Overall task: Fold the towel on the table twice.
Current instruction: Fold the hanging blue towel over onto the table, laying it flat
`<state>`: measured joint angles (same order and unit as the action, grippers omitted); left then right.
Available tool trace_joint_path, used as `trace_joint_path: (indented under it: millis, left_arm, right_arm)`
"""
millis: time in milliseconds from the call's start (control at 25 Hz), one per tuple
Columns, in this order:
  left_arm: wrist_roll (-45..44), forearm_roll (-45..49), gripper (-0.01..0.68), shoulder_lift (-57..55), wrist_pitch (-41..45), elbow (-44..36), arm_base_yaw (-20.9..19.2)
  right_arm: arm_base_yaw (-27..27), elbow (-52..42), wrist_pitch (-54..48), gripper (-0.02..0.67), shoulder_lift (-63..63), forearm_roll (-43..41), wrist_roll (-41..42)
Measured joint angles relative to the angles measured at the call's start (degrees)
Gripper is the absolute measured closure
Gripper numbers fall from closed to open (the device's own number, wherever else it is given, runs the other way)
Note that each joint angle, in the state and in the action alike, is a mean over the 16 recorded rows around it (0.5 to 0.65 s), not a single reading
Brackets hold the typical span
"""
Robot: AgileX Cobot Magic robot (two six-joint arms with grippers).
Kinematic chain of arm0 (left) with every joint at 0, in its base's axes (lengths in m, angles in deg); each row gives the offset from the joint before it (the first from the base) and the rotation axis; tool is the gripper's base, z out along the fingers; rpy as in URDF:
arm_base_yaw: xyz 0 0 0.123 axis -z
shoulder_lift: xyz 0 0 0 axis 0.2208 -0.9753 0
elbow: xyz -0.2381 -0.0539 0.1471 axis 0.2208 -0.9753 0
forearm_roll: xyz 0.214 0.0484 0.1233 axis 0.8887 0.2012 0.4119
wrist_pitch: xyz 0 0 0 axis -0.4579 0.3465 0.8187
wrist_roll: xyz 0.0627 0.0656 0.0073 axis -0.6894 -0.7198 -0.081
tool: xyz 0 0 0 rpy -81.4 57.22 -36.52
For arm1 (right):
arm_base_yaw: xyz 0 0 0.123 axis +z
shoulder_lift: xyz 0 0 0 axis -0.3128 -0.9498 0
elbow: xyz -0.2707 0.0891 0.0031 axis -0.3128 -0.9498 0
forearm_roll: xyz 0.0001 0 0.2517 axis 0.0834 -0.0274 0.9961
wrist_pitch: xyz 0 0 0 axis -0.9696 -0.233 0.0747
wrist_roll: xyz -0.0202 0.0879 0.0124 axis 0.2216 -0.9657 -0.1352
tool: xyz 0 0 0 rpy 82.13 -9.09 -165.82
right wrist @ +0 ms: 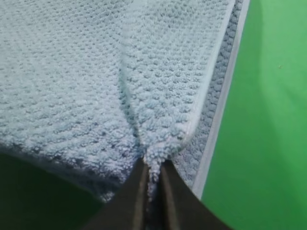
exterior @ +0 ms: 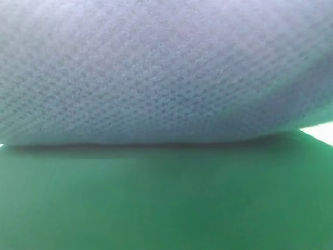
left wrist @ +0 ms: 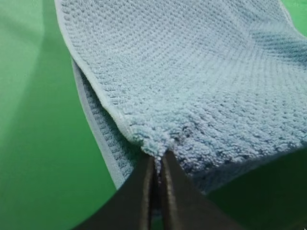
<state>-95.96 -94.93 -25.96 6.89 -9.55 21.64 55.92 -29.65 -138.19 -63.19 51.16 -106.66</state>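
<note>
The towel point(exterior: 156, 73), blue-grey with a waffle texture, fills the upper half of the exterior high view, hanging close to the camera over the green table point(exterior: 166, 203). In the left wrist view my left gripper point(left wrist: 157, 160) is shut on a bunched corner of the towel point(left wrist: 192, 76), and a lower layer shows beneath its left edge. In the right wrist view my right gripper point(right wrist: 152, 165) is shut on another gathered corner of the towel point(right wrist: 72, 81), again with a lower layer at the right edge. Neither gripper shows in the exterior high view.
Plain green table surface lies left of the towel in the left wrist view point(left wrist: 38, 143) and right of it in the right wrist view point(right wrist: 268, 134). A pale bright patch point(exterior: 322, 133) shows at the right edge of the exterior high view.
</note>
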Motion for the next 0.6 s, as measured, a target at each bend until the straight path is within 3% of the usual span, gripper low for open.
trace_joint_path:
  millis: [320, 600]
  left_arm:
    - [-2.60, -0.86, 0.673, -10.07, -7.22, 3.01, 0.00]
    - [-4.39, -1.33, 0.673, -21.94, -11.89, 9.62, 0.00]
  right_arm:
    - [-0.44, 1.25, 6.19, 0.649, -7.81, -6.39, -1.74]
    - [-4.10, 5.55, 10.45, 0.649, -15.58, -8.68, -0.57]
